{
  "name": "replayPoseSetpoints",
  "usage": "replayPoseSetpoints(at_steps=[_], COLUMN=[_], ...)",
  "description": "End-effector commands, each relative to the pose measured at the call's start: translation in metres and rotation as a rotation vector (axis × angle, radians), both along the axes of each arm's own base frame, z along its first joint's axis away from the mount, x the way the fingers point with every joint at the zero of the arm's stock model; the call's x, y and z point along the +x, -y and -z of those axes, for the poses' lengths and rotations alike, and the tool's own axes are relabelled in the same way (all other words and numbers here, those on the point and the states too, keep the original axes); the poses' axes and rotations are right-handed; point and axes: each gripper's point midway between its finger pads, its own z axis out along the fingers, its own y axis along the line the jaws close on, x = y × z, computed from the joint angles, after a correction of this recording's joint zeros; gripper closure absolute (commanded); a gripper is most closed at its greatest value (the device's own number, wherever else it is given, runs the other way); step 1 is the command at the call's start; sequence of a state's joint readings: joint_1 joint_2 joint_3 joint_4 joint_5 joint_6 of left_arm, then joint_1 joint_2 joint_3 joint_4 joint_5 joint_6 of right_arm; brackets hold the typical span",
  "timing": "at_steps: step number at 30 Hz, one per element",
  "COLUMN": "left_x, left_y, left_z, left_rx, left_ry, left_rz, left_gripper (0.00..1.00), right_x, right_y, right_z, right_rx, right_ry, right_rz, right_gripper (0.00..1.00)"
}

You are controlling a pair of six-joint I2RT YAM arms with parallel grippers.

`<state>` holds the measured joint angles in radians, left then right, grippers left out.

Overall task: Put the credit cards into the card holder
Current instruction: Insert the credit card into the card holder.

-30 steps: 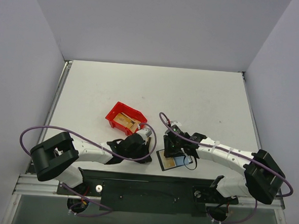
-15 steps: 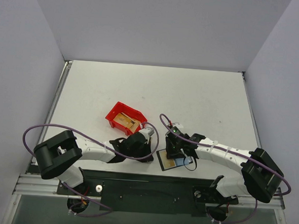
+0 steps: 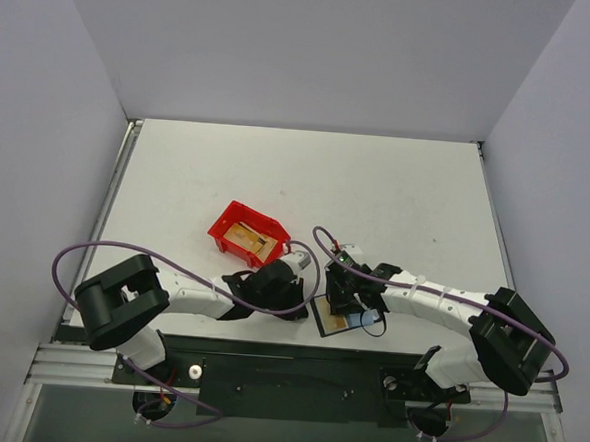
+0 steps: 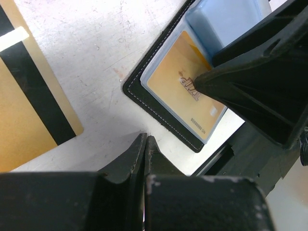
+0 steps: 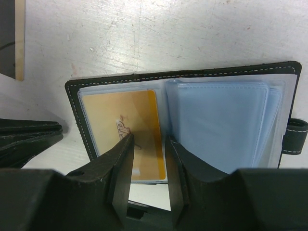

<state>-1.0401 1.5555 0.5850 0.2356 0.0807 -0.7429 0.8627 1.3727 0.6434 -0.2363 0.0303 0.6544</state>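
Nearest the arms' bases, close to the near edge of the table (image 3: 377, 196), the card holder (image 3: 327, 315) lies flat and opened out, its black stitched border framing pale blue inner sleeves (image 5: 216, 125). One gold card (image 5: 122, 122) sits inside the left sleeve, printed face up, and a small black strap (image 5: 293, 137) sticks out at the holder's right edge. The right gripper (image 5: 147, 156) hangs directly over the holder with its jaws a little apart and nothing clamped between them. Its two fingertips come down on either side of the gold card's right edge, one over the card and one over the fold. From the left wrist view one tip meets the lettering on the card, though whether it presses on it cannot be told. Just to the left of the holder, the left gripper (image 4: 145, 147) has its jaws pressed together with nothing in them. Its tips point at bare table between the holder's near left corner and a loose card (image 4: 29, 110), close to both and touching neither. That loose card lies flat on the table beside the holder, stripe side up, a dark band running across its gold face. Farther back and to the left, well apart from the holder, stands a red bin (image 3: 246, 233) with more tan cards (image 3: 246, 240) lying inside it.
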Motion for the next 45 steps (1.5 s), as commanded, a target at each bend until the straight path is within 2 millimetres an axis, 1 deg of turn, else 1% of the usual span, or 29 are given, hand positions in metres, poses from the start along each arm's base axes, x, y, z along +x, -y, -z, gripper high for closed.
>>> replayPoseSetpoints(at_steps=[1,9,15,20,29,40,43,45], left_x=[0.006,0.006,0.0,-0.003,-0.004,-0.005,-0.005,-0.005], left_y=[0.02,0.032,0.034,0.034,0.034,0.033,0.033,0.033], left_z=[-0.017,-0.015,0.001,0.007,0.01,0.013,0.013,0.014], left_rx=[-0.052,-0.064,-0.039,-0.034,-0.03,-0.026,-0.025,-0.024], left_ry=[0.039,0.039,0.017,0.005,0.0,-0.002,-0.004,-0.005], left_rz=[0.032,0.054,0.069,0.07,0.075,0.074,0.076,0.076], left_gripper=[0.99,0.99,0.99,1.0,1.0,1.0,1.0,1.0], right_x=[-0.004,-0.007,-0.012,-0.014,-0.015,-0.015,-0.014,-0.014], right_y=[0.015,0.012,0.005,0.001,-0.013,-0.022,-0.022,-0.022], right_z=[0.006,0.01,0.013,0.014,0.006,-0.003,-0.004,-0.005], right_rx=[-0.058,-0.015,0.065,0.137,0.242,0.312,0.323,0.331], right_ry=[-0.017,-0.045,-0.084,-0.108,-0.115,-0.111,-0.11,-0.107], right_rz=[0.029,0.038,0.051,0.059,0.034,0.022,0.028,0.028], right_gripper=[0.71,0.71,0.71,0.71,0.71,0.71,0.71,0.73])
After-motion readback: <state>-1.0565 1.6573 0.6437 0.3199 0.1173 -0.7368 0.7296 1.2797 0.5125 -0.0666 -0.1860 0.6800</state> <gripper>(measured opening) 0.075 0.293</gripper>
